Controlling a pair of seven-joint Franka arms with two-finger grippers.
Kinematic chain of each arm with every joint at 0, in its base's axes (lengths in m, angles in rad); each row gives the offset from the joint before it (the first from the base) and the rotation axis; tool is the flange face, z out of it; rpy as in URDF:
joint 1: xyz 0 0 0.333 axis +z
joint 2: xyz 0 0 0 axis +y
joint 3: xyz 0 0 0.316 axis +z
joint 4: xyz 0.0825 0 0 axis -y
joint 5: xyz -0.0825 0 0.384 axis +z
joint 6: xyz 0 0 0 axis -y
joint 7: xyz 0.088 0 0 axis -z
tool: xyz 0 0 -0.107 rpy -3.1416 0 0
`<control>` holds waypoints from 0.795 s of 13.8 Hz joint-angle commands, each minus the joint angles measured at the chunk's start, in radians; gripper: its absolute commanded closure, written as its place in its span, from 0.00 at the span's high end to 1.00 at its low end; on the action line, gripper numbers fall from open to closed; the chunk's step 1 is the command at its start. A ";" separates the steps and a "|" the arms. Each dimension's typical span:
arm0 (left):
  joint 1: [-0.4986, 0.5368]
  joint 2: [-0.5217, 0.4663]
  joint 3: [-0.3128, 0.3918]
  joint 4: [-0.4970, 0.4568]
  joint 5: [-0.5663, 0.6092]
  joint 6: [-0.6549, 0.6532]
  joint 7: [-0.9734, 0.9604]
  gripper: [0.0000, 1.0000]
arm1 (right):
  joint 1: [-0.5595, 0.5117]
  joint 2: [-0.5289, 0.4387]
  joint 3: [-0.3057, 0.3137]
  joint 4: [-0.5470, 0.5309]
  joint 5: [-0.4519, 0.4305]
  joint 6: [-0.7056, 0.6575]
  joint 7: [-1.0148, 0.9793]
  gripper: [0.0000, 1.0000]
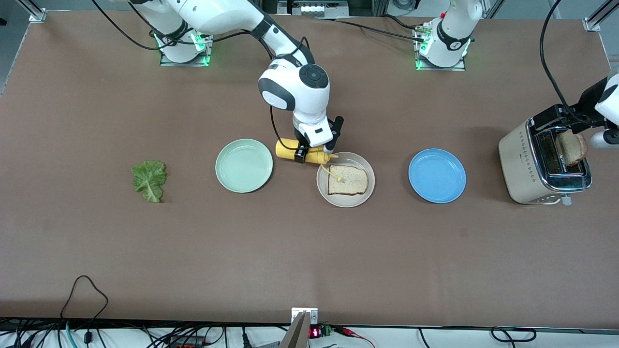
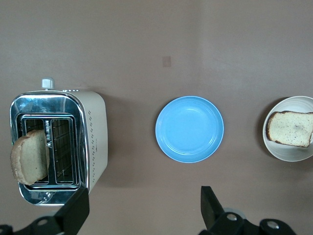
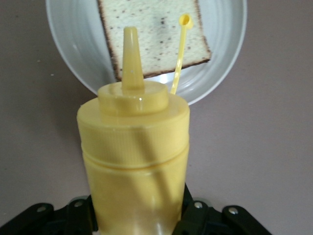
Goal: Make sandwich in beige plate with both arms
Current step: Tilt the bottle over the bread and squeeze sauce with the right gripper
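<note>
Beige plate [image 1: 323, 189] sitting mid-counter, between the mint-green plate [image 1: 244, 166] and the blue plate [image 1: 437, 175]. One slice of bread [image 1: 347, 181] lying flat on it, crust edge dark, crumb speckled.

Right gripper [image 1: 315, 151] hanging over the plate's rim on the side toward the robot bases, pinching a yellow squeeze bottle [image 1: 302, 151] around its body. Bottle lying roughly horizontal, nozzle [image 3: 131, 58] pointing over the plate. Its cap, on a thin yellow tether [image 3: 179, 56], dangling over the slice.

Lettuce leaf [image 1: 150, 180] resting alone on the counter [image 1: 309, 251] toward the right arm's end, well apart from the mint-green plate.

Toaster [image 1: 544, 164] standing at the left arm's end. A second slice of bread [image 1: 571, 148] sticking up out of one slot, tilted. Left gripper [image 2: 144, 210] hovering above the counter beside the toaster, fingers [image 2: 209, 205] spread wide, gripping nothing.
</note>
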 commanded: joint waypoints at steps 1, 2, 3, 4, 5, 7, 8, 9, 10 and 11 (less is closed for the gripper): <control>0.006 -0.017 -0.003 -0.016 0.024 -0.005 0.006 1.00 | -0.041 -0.046 -0.001 0.014 -0.010 -0.040 -0.013 0.00; 0.006 -0.016 -0.002 -0.015 0.024 -0.004 0.004 1.00 | -0.058 -0.075 0.001 0.011 -0.003 -0.059 -0.046 0.00; 0.008 -0.016 -0.002 -0.016 0.024 -0.004 0.004 1.00 | -0.091 -0.108 0.004 -0.003 0.014 -0.076 -0.077 0.00; 0.008 -0.016 0.000 -0.016 0.024 -0.005 0.004 1.00 | -0.137 -0.158 0.009 -0.038 0.069 -0.074 -0.128 0.00; 0.008 -0.016 -0.002 -0.016 0.024 -0.005 0.003 1.00 | -0.194 -0.210 0.022 -0.072 0.141 -0.076 -0.225 0.00; 0.008 -0.016 -0.002 -0.016 0.024 -0.005 -0.002 1.00 | -0.298 -0.302 0.029 -0.139 0.280 -0.076 -0.434 0.00; 0.008 -0.016 0.000 -0.016 0.024 -0.004 -0.002 1.00 | -0.346 -0.350 0.029 -0.179 0.363 -0.074 -0.552 0.00; 0.008 -0.016 0.000 -0.016 0.024 -0.001 -0.002 1.00 | -0.392 -0.387 0.029 -0.222 0.428 -0.064 -0.646 0.00; 0.006 -0.016 -0.002 -0.015 0.024 0.001 -0.002 1.00 | -0.454 -0.430 0.030 -0.276 0.491 -0.048 -0.744 0.00; 0.006 -0.017 -0.005 -0.013 0.023 0.001 -0.002 1.00 | -0.501 -0.462 0.030 -0.322 0.543 -0.033 -0.840 0.00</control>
